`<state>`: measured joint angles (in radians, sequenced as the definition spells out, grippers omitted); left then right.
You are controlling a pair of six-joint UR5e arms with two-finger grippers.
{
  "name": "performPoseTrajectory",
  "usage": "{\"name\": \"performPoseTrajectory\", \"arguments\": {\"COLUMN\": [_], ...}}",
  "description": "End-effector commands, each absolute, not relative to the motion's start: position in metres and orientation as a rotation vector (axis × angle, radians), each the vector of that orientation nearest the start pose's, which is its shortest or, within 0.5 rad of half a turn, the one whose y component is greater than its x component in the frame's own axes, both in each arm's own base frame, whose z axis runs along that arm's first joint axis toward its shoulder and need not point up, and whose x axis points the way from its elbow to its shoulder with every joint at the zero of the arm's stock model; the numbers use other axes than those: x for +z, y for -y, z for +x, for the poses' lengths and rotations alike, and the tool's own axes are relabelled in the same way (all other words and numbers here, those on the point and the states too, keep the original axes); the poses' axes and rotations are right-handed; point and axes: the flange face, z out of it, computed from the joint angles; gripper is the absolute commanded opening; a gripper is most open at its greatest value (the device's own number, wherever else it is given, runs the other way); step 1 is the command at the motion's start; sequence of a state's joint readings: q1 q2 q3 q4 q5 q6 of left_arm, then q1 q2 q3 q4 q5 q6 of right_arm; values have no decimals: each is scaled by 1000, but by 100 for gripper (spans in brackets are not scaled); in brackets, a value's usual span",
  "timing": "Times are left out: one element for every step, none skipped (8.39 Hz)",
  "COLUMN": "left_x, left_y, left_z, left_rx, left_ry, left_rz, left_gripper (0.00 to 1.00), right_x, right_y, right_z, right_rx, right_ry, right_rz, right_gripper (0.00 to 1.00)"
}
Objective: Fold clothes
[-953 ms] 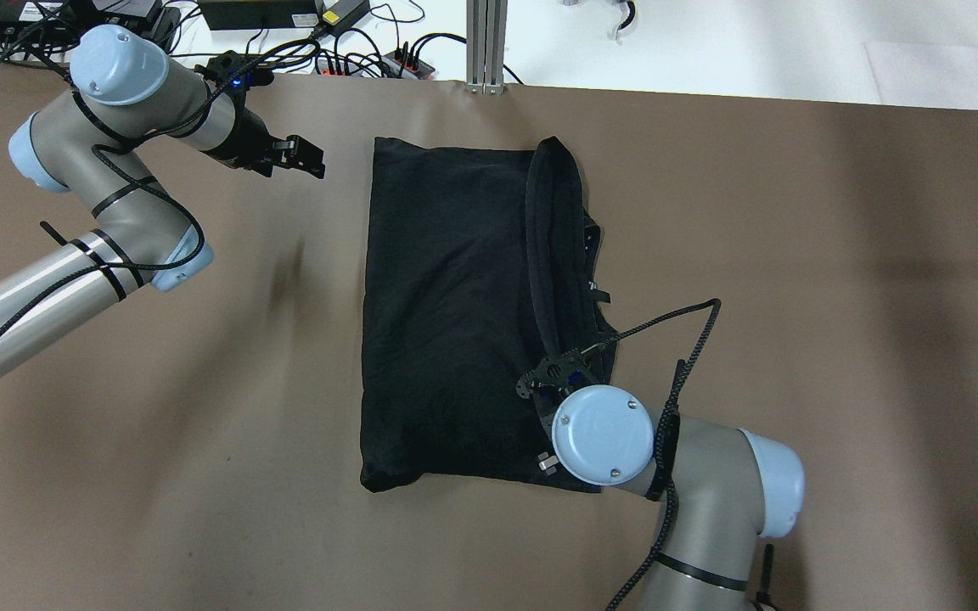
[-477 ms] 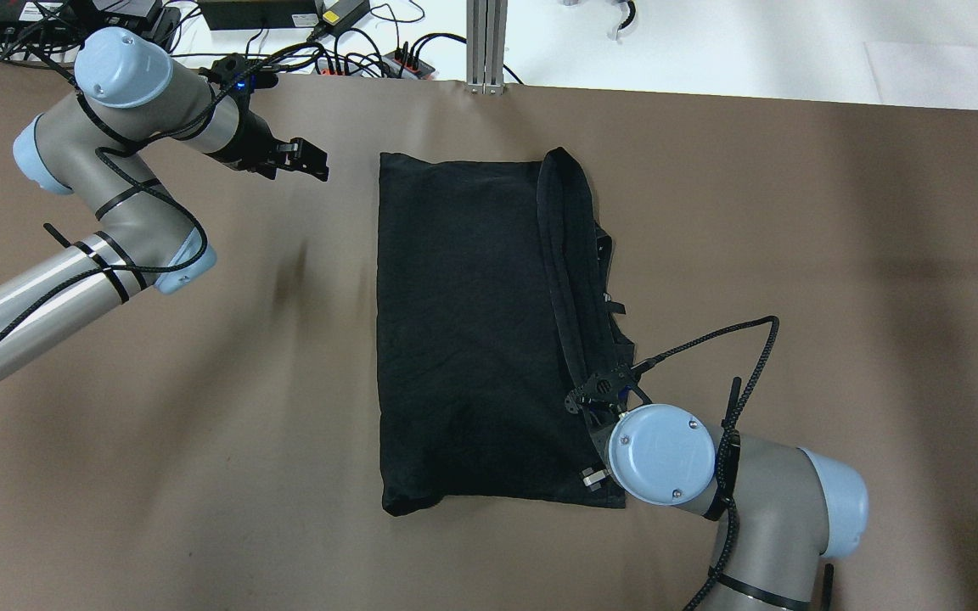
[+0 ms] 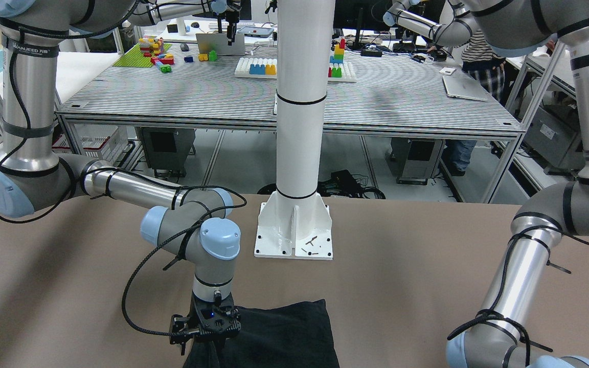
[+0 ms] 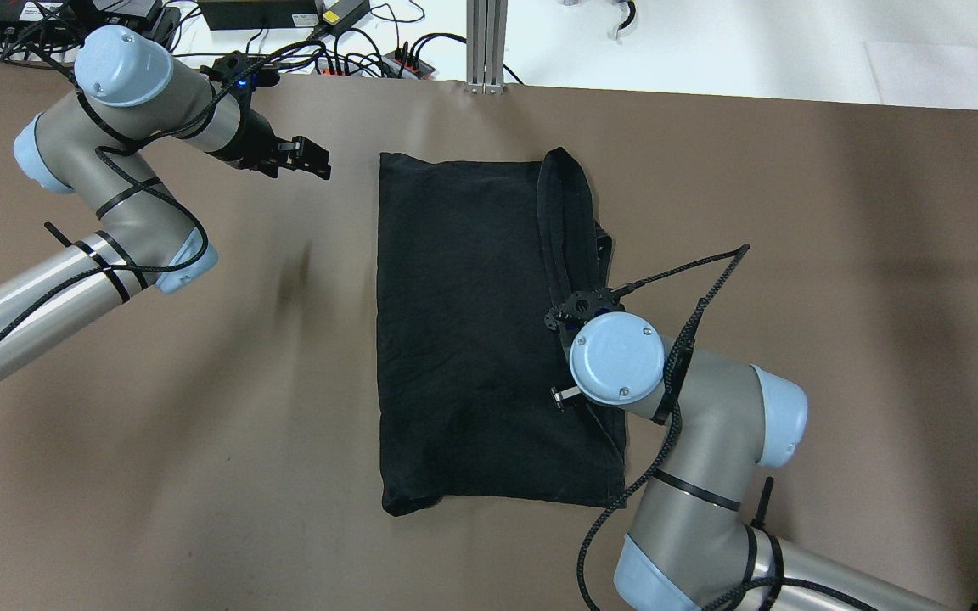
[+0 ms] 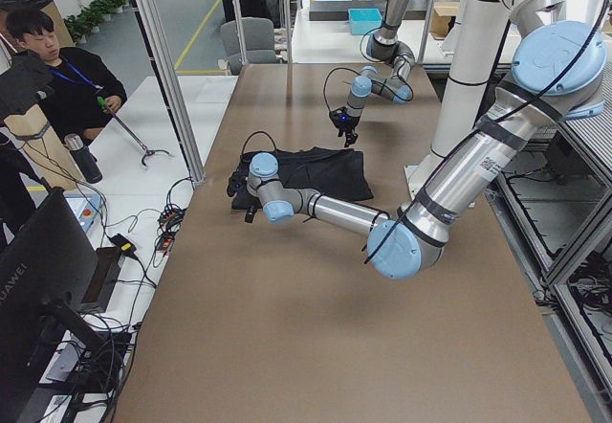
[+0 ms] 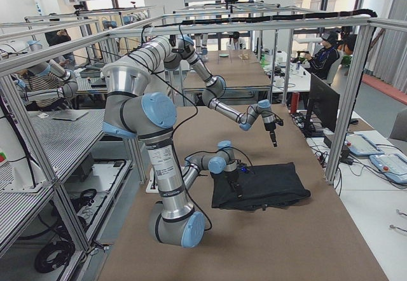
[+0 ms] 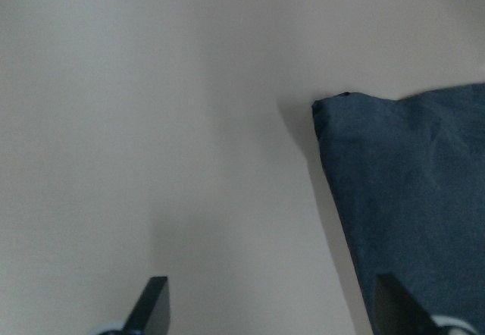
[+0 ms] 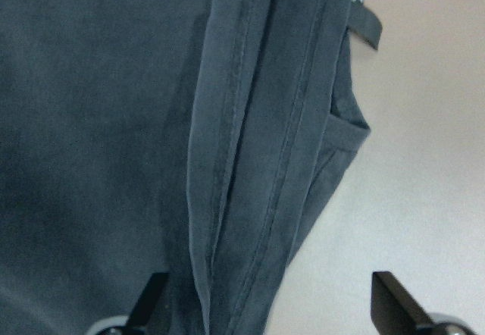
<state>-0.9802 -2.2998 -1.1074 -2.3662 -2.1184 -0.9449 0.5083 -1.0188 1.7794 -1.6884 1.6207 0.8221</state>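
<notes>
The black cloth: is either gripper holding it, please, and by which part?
Nothing is held: the left gripper is open beside the cloth, the right gripper open over its edge.

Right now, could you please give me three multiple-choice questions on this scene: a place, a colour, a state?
1. Where is the left gripper?
A) over bare table beside the cloth's corner
B) on the cloth's middle
C) on the cloth's near edge
2. What colour is the cloth?
A) white
B) black
C) red
3. How is the right gripper?
A) shut on the cloth
B) open above the cloth
C) away from the table
Answers: 1 A, its wrist view shows bare table, the cloth's corner aside; 2 B, black in the overhead view; 3 B, its fingertips stand wide apart.
</notes>
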Motion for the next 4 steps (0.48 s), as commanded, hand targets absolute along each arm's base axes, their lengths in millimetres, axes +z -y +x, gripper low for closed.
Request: {"name": "performPoseTrajectory", "arguments": {"left_x": [330, 330, 330, 329], "left_y": [697, 697, 697, 697], "left_z": [370, 370, 370, 371], "left_rx": [-25, -25, -25, -23], "left_ry": [-1070, -1070, -1070, -1070], "left_rz": [399, 399, 399, 398], "left_gripper": [95, 95, 95, 95], "right_x": [284, 287, 285, 282], "right_y": [452, 452, 452, 451], "right_z": [-527, -529, -529, -530], "right_rx": [-241, -241, -239, -239], "right_ry": [551, 549, 553, 557], "right_rz": [349, 346, 346, 348], "right_gripper": [80, 68, 54, 44]}}
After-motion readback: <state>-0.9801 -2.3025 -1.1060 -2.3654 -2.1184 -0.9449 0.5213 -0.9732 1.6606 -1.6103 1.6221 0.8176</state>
